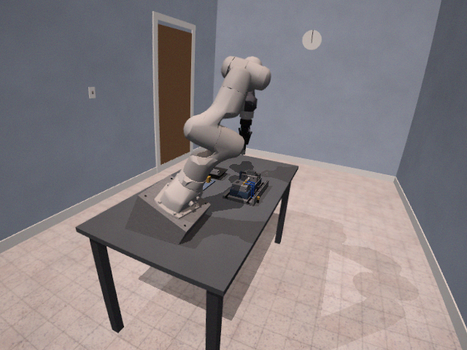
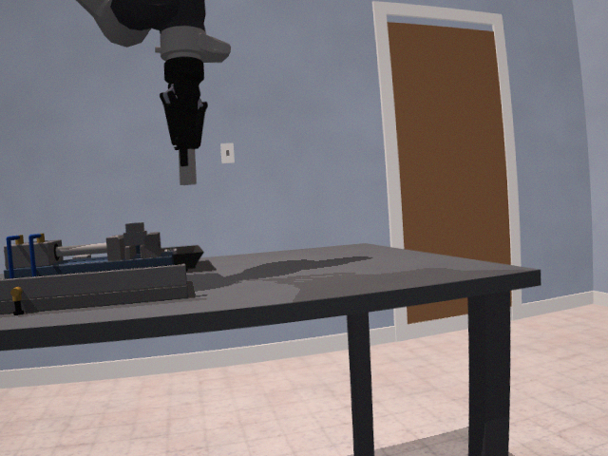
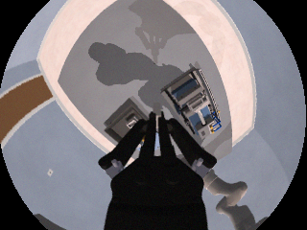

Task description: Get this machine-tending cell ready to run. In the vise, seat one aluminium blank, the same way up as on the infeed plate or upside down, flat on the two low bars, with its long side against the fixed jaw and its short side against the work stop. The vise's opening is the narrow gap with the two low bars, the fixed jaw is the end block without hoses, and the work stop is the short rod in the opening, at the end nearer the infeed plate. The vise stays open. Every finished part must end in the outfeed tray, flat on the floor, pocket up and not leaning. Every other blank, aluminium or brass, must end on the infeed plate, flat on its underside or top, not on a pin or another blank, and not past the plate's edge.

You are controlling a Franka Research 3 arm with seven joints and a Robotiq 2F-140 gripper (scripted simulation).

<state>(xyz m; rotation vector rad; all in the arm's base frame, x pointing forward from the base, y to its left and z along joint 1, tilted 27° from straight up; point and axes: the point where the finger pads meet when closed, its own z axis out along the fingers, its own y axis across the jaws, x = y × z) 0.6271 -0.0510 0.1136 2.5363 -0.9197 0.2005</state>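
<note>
My gripper (image 2: 186, 169) hangs high above the table, over its far part, with the fingers pointing down. The fingers are shut, their pale tips pressed together with nothing between them; the wrist view (image 3: 157, 137) shows the same. The vise (image 1: 246, 185) with blue hoses stands on the table below; it also shows in the exterior view (image 2: 98, 253) and in the wrist view (image 3: 195, 103). A dark tray (image 1: 218, 172) lies beside it, also in the wrist view (image 3: 125, 125). A blue plate (image 1: 208, 184) is mostly hidden behind the arm. The blanks and parts are too small to tell apart.
A long grey rail (image 2: 93, 287) with a yellow-topped knob (image 2: 17, 294) runs along the vise's near side. The arm's base (image 1: 176, 199) sits on a plate at the table's middle. The table edge (image 2: 343, 299) is to the right.
</note>
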